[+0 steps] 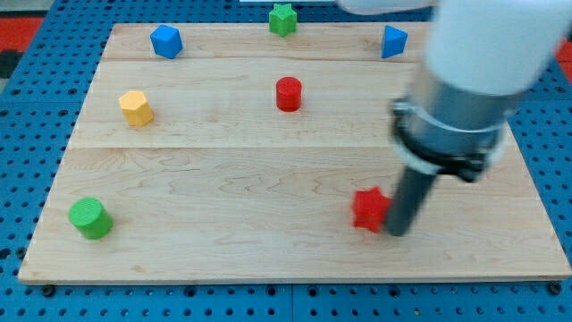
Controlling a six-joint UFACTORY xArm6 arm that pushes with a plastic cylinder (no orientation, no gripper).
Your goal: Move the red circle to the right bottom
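The red circle stands upright on the wooden board, a little above the board's middle. My tip is low at the view's right, far below and to the right of the red circle. It touches or nearly touches the right side of a red star block. The arm's grey and white body hangs over the board's right part and hides what lies behind it.
A blue block is at the top left, a green star at the top centre, a blue block at the top right. A yellow block is at the left, a green cylinder at the bottom left.
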